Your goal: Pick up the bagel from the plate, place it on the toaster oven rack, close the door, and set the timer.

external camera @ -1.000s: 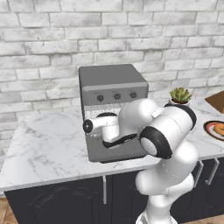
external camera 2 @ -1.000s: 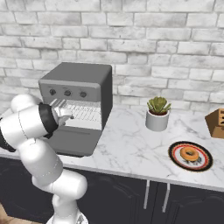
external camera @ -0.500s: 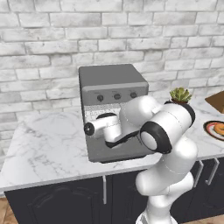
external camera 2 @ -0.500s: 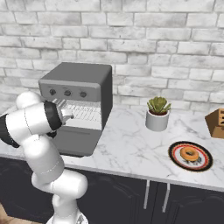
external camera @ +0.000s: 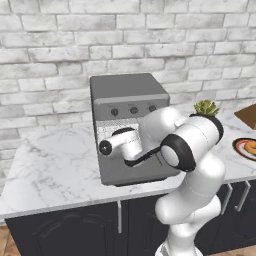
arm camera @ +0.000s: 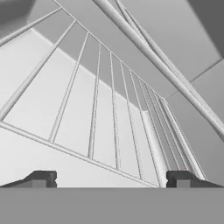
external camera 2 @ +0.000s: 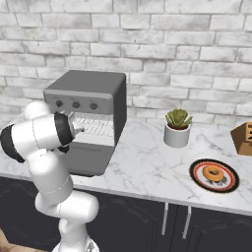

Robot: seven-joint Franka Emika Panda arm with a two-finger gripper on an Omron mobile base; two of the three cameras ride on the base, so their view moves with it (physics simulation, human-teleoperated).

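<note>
Oddly, the gripper sits right at the toaster oven rack with fingers spread wide and nothing between them, while the bagel waits on the plate far to the right, near the potted plant. Since a second ago, the elbow rises higher, and the door lies open.

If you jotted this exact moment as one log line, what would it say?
hand: open, empty, over silver wire oven rack | orange-brown bagel: on round dark red-rimmed plate | dark grey oven door: open
</note>
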